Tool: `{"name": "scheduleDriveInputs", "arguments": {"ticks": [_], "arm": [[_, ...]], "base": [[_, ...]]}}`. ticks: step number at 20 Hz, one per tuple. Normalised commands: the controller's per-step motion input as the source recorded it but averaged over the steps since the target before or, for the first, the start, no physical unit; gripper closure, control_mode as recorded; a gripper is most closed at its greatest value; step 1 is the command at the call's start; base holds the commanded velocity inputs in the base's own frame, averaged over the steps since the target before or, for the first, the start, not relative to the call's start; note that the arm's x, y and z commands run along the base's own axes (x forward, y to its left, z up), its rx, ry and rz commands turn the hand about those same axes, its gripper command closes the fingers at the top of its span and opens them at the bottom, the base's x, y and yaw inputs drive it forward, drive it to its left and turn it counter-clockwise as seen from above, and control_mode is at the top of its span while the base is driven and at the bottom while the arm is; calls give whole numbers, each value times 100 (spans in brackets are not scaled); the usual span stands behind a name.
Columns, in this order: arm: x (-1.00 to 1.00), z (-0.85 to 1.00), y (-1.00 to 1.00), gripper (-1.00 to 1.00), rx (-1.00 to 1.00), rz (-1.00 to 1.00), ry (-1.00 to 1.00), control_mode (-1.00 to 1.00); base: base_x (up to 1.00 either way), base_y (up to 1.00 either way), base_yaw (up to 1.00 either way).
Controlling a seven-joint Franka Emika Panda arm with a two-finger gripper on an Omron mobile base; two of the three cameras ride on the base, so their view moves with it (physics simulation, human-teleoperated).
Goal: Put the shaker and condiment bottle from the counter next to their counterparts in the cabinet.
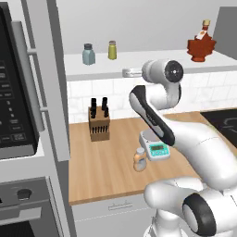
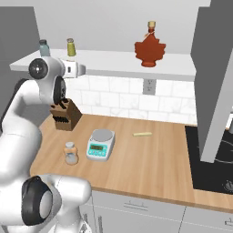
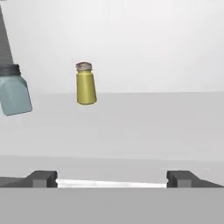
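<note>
Shaker [image 3: 85,84], olive-yellow with a tan cap, stands upright on the white shelf of the cabinet [image 1: 152,60], in the upper left of the hand view, just beside the wider grey-green shaker [image 3: 14,89] at that view's left edge. In the left base view the same pair sits at the upper centre-left of the frame, apart but near each other, so this half of the task looks done.

The gripper [image 3: 111,178] is released: its two dark tips stand wide apart at the bottom of the hand view with nothing between them. The yellow shaker lies ahead of the jaws and off to their left, clear of both tips.

The condiment bottle [image 1: 140,159], orange-tan with a pale top, stands upright on the wooden tabletop [image 1: 111,171], just left of the small digital scale [image 1: 156,147] in the lower centre of the left base view. Its long axis is vertical. It lies well below the hand, which is up at shelf level, so the coming move is probably a drop from the shelf down to the bottle with the jaws meeting its sides.

Its counterpart, the red maple-leaf bottle [image 1: 201,44], waits at the upper right of the shelf, well apart from the shakers. A knife block [image 1: 99,121] stands at the back of the tabletop, left of the bottle.
</note>
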Motion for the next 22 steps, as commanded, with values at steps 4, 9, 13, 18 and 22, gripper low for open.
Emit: {"name": "scheduleDriveInputs", "arguments": {"ticks": [4, 9, 13, 18, 22], "arm": [[-99, 0, -27, -100, 7, 5, -4, -100], [-72, -34, -4, -100, 5, 17, 0, -100], [-24, -50, 0, -100, 0, 27, 0, -100], [-4, -45, 0, -100, 0, 34, 0, -100], [0, -35, -2, -100, 2, 43, 0, -100]], "base": [[0, 0, 0], [0, 0, 0], [0, 0, 0], [0, 0, 0], [0, 0, 0]]}}
